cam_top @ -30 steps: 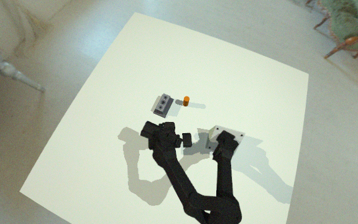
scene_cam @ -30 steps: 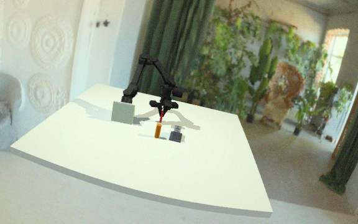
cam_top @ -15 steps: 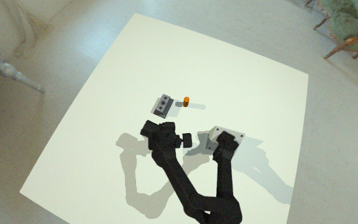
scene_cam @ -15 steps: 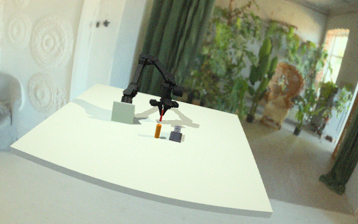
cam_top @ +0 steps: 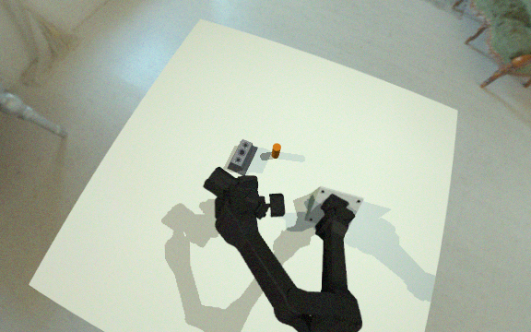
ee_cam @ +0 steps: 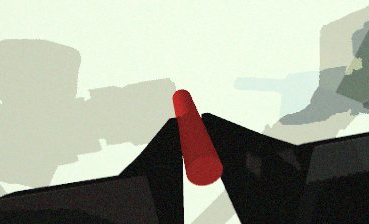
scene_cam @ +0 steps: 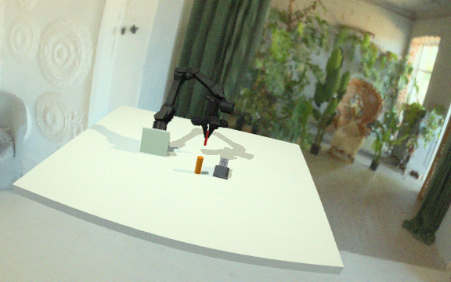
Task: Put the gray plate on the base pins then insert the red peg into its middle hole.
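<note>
1. Gripper (scene_cam: pixel 208 132) (ee_cam: pixel 189 123): jaws closed to a narrow gap on the red peg (scene_cam: pixel 206 138) (ee_cam: pixel 197 145); the peg's lower end points down, clear of the table (cam_top: pixel 339 120) (scene_cam: pixel 171 204). In the wrist view, the peg leans across frame center between the 2 dark fingers.
2. Gray plate (cam_top: pixel 243 148) (scene_cam: pixel 224 161): just left of center in the top view, on the dark base (cam_top: pixel 250 162) (scene_cam: pixel 221 171). 3 dark round spots in a row on its upper face. Peg not inserted.
3. Orange cylinder (cam_top: pixel 276 151) (scene_cam: pixel 198 164): upright, right of the base in the top view, apart from it.
4. Black arm (cam_top: pixel 265 267) (scene_cam: pixel 178 84): bent, running up from lower right in the top view.
5. Pale green panel (scene_cam: pixel 155 142): left of center, exterior view, at the arm's foot.
</note>
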